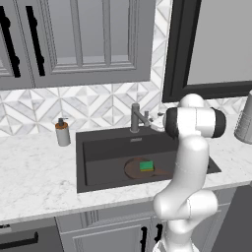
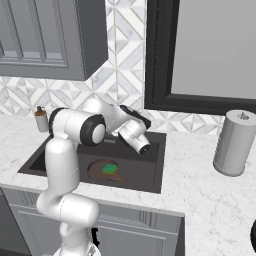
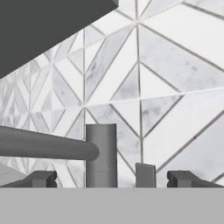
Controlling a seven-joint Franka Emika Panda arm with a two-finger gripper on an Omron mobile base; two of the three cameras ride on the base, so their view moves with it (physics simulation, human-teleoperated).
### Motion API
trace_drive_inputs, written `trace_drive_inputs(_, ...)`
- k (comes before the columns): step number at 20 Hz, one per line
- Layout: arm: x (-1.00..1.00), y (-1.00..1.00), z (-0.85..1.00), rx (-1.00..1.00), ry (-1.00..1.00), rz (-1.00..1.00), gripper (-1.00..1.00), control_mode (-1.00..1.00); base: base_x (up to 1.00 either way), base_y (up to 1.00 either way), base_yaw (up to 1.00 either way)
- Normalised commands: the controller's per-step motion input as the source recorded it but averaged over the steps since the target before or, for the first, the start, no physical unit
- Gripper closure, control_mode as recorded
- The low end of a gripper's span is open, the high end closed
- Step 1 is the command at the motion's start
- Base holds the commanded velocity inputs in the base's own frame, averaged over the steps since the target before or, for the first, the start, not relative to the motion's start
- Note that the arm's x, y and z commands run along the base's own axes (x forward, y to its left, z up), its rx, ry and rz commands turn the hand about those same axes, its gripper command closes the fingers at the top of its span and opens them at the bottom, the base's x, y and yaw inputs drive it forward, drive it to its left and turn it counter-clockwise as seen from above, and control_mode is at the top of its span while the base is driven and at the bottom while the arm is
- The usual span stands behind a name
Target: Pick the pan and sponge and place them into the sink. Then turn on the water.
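I'm seeing the pan (image 1: 140, 170) sitting flat in the sink (image 1: 98, 147), with the sponge (image 1: 146, 166) lying on top of it, green side up. In the right base view the pan (image 2: 102, 172) and sponge (image 2: 109, 169) are sitting toward the front of the basin (image 2: 145, 170). No blue stream is running from the faucet (image 1: 136, 118).

The arm is reaching up and back over the sink toward the tiled wall. In the hand view the gripper (image 3: 111, 179) is pointing at the faucet post (image 3: 101, 155) and its spout (image 3: 43, 146), which is running off to the left. A small grey lever (image 3: 145, 175) is standing just right of the post, between the fingertips (image 3: 41, 178). The fingers are spread wide and gripping nothing.

A soap bottle (image 1: 62, 132) is standing on the counter (image 1: 34, 172) left of the sink. A grey canister (image 2: 234, 143) is standing on the counter to the right.
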Motion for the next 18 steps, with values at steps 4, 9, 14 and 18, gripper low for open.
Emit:
trace_drive_inputs(4, 0.08, 0.07, 0.0, 0.01, 0.0, 0.0, -1.0, -1.0, 0.0, 0.0, 0.0)
trace_drive_inputs(9, 0.29, 0.03, 0.0, 0.02, 0.02, 0.0, -1.0, -1.0, 0.0, 0.0, 0.0)
trace_drive_inputs(14, 0.42, 0.01, 0.0, 0.02, 0.06, 0.0, -1.0, -1.0, 0.0, 0.0, 0.0)
trace_drive_inputs(18, 0.34, 0.0, -0.01, 0.02, 0.06, 0.0, -1.0, -1.0, 0.0, 0.0, 0.0)
